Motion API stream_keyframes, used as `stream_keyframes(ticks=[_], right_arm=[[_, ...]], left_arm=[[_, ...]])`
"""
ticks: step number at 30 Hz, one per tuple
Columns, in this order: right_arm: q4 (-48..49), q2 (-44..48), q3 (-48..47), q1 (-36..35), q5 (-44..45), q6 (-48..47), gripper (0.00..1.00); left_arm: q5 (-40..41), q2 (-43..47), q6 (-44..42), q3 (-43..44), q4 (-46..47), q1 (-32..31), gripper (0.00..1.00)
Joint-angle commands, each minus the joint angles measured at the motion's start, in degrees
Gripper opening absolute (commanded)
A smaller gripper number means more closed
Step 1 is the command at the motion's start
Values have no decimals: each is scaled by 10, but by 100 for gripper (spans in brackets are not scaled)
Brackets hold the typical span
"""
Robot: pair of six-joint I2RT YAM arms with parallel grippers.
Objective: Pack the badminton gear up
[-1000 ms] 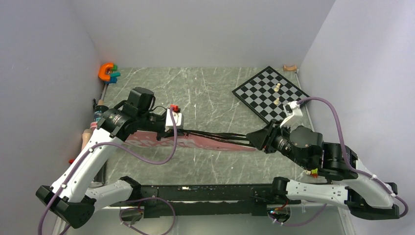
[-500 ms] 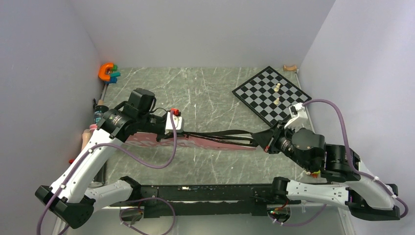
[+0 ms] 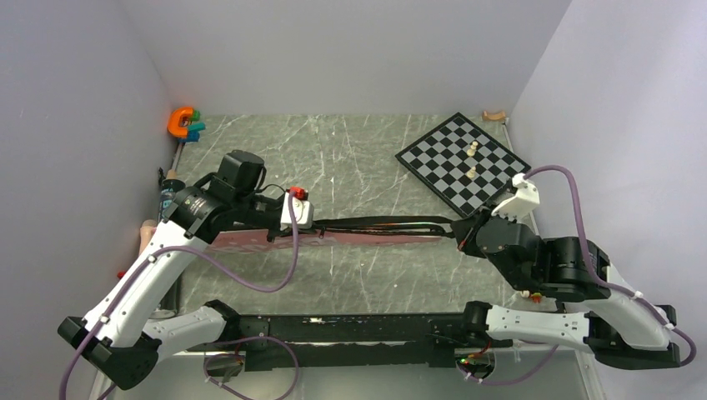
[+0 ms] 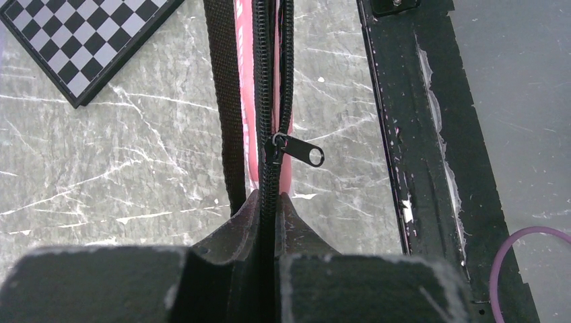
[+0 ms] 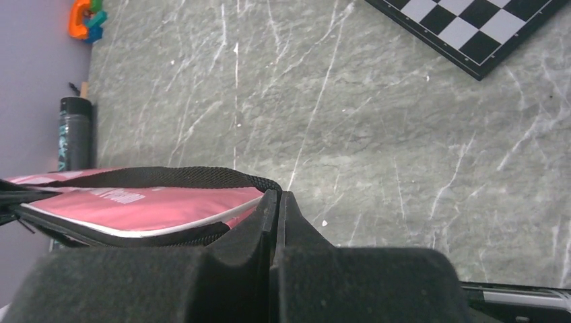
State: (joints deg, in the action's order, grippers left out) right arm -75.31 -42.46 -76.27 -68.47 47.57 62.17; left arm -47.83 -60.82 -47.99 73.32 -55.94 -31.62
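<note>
Your left claw and right claw clamp the bag, likely soft and light; take the zipper pull just beyond the left claw.

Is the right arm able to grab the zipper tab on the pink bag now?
Probably not yet: the right hand is pinching one end of the pink bag, and the zipper tab sits by the left hand.
</note>
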Motion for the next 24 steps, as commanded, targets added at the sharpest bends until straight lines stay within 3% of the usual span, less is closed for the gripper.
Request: stream_keyframes(ticks=[1,3,6,15,17,18,21,24], right_arm=[[-58,-12,6,0,49,2,0],[-35,-16,20,1,39,-14,0],[2,-27,37,1,20,-42,14],[-26,-51,25,37,22,-59,19],[-36,-54,17,49,19,-70,30],[-46,-58,11,57,21,-68,36],[-65,-69,-27,69,30,-67,36],[-59,-71,-98,69,53,-89,44]], left_arm=[[-43,19,-16,32,27,0,0],[-44,19,-12,32,30,-1,0],[-48,17,0,36,35,-1,0],[-66,7,48,54,60,0,0],[-68,4,55,56,63,-1,0],[-68,2,60,56,66,-1,0],[-54,-2,83,51,81,-1,0],[-24,-5,115,39,106,0,0]])
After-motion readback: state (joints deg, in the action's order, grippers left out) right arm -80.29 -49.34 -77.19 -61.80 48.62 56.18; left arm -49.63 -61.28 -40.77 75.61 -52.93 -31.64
